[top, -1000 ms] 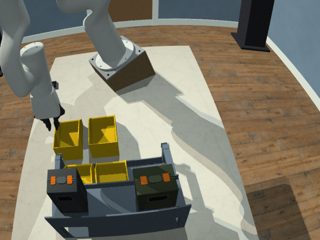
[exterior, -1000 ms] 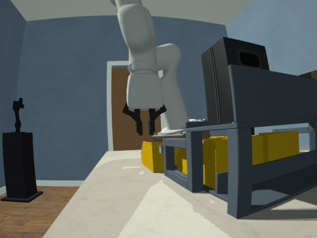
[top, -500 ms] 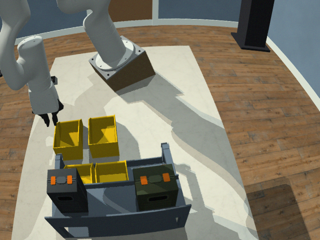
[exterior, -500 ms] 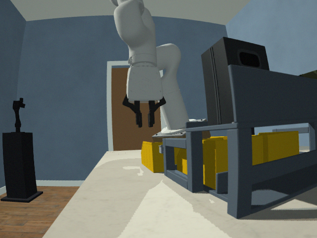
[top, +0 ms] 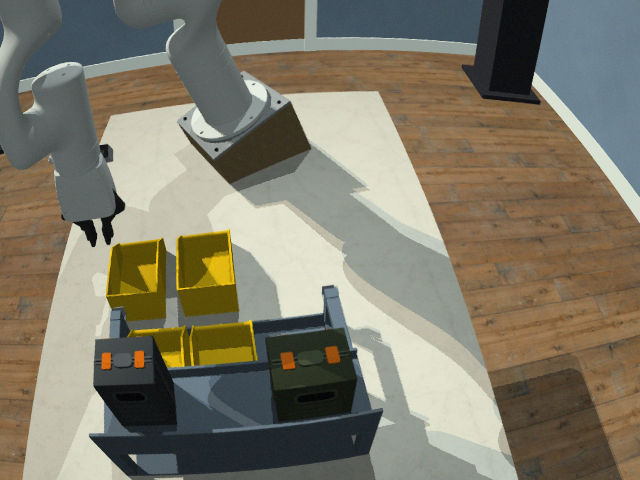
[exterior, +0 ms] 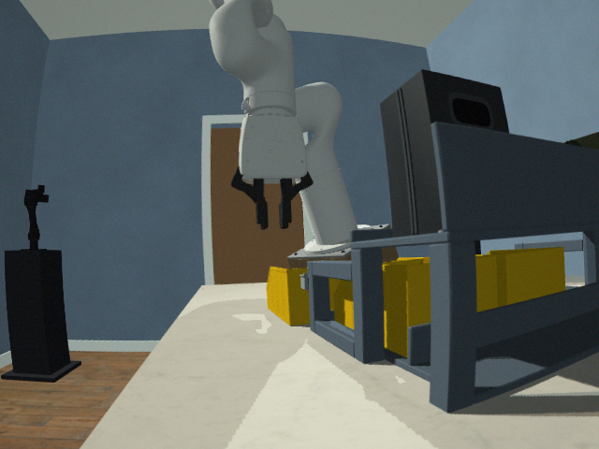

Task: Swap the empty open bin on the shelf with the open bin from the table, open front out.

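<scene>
Two yellow open bins stand side by side on the table in front of the shelf, the left bin (top: 136, 279) and the right bin (top: 205, 271). I see no parts in either from here. The left one also shows in the exterior view (exterior: 287, 295). Two more yellow bins (top: 160, 345) (top: 223, 342) sit in the grey shelf (top: 232, 392). My gripper (top: 99, 233) hangs well above the table, behind and to the left of the left bin and apart from it. In the exterior view its fingers (exterior: 272, 214) point down with a narrow gap and hold nothing.
A dark grey case (top: 131, 379) and a green case (top: 311, 373) stand on the shelf's upper board; the green one hides the slot below it. The arm's base (top: 245, 131) stands at the far end of the table. A black stand (exterior: 34, 309) is on the floor.
</scene>
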`<state>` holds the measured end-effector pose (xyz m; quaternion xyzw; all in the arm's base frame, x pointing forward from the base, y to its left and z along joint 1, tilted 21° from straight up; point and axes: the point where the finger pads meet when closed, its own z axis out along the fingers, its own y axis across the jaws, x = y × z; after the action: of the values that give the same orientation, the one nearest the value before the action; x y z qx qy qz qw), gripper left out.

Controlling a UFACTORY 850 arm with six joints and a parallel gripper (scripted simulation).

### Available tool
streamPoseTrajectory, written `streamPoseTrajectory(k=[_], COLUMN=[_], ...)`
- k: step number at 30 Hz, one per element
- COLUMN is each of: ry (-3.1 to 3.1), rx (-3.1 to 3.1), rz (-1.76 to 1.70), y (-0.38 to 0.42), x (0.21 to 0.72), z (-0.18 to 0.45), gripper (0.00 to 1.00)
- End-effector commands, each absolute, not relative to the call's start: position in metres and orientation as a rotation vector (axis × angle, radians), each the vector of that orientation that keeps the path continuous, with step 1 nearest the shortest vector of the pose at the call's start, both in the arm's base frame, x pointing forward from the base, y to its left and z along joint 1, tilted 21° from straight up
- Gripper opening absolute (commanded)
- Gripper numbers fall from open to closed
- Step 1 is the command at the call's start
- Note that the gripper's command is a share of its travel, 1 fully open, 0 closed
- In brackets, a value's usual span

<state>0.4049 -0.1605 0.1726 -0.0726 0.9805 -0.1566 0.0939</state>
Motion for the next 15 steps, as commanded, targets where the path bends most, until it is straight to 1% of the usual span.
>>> streamPoseTrajectory(k=[1, 15], ry=[2.913, 2.913], rx=[-0.216, -0.216], rz=[-0.461, -0.461], y=[-0.1597, -0.1580], x=[0.4049, 0.4037], z=[0.1762, 0.1817], gripper=[0.26, 0.26])
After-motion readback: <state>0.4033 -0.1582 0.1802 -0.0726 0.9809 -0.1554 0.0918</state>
